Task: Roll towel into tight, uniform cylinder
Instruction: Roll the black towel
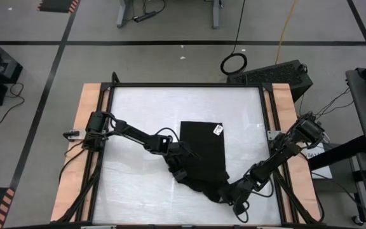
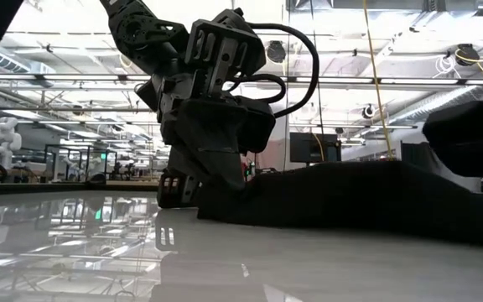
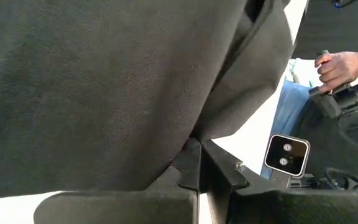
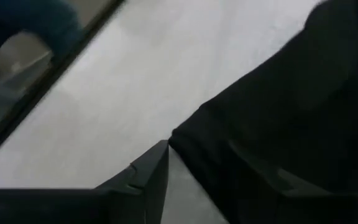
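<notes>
Both grippers [image 1: 182,166] [image 1: 229,198] at towel's [image 1: 203,147] near edge

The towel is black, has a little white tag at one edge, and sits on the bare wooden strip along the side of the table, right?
Not quite. The towel is black and its white tag is at one edge, but it lies on the white tabletop, not on the wooden strip. The high view shows this, with the left gripper and right gripper at its near edge.

The towel [image 1: 203,152] lay on the table [image 1: 138,108], right of centre. The left gripper [image 1: 184,166] sat at its eight o'clock, the right gripper [image 1: 229,197] at its five o'clock.
</notes>
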